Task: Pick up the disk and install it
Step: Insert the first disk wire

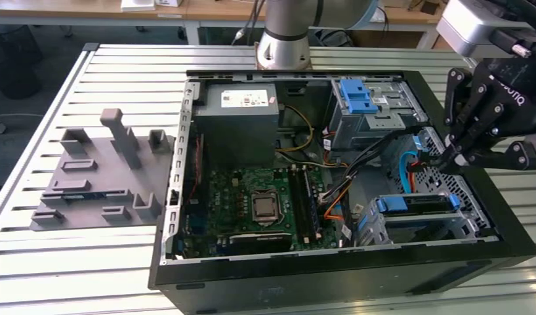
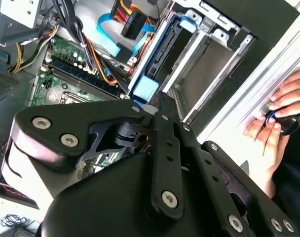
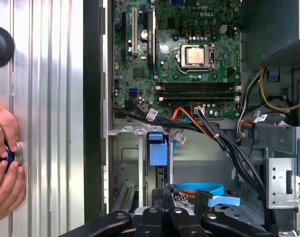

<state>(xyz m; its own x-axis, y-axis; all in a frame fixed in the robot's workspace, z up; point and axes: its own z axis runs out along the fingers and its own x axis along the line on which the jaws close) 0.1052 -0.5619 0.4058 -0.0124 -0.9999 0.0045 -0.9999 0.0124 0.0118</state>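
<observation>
The disk stands on edge in the drive cage at the near right corner of the open computer case, with a blue rail at each end. In both wrist views one blue rail end faces the camera. My black gripper hangs above the case's right wall, a short way behind and above the disk, apart from it. Its fingers are shut together with nothing between them. In the second wrist view the gripper points toward the cage.
A grey power supply and a motherboard lie inside the case, with cables running beside the cage. A grey fixture stands on the slatted table at the exterior view's left. A person's hands rest on the table beside the case.
</observation>
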